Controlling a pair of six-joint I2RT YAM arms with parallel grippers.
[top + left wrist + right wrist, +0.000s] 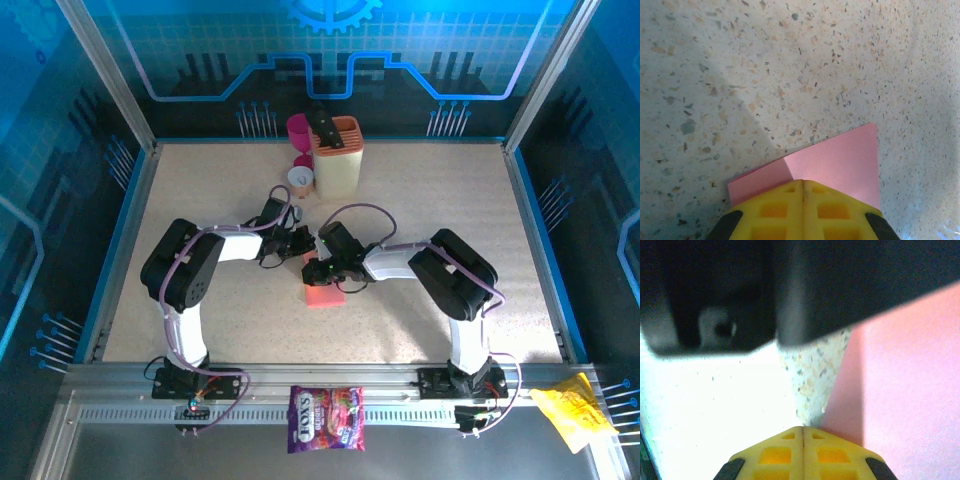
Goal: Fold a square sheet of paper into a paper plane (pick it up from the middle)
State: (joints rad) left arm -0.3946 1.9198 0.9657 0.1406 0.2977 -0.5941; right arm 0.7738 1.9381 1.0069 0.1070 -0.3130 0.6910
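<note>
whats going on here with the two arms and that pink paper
Two robot arms are working on a pink sheet of paper lying near the middle of the speckled table, meant to become a paper plane. The left fingers and right fingers are both shut, tips down at the sheet, apparently pressing it. It lies flat and is not yet plane-shaped.

Speckled bench inside a blue-lit enclosure
The bench has a pale, terrazzo-like top flecked with tan and grey, edged left and right by a blue rim. Silver aluminium posts rise at the back corners, and a ribbed metal rail runs along the near edge. The back wall is a glossy blue panel with a grid, circuit lines and a gear emblem. Similar blue panels close both sides, and the light is cool and bluish
</note>
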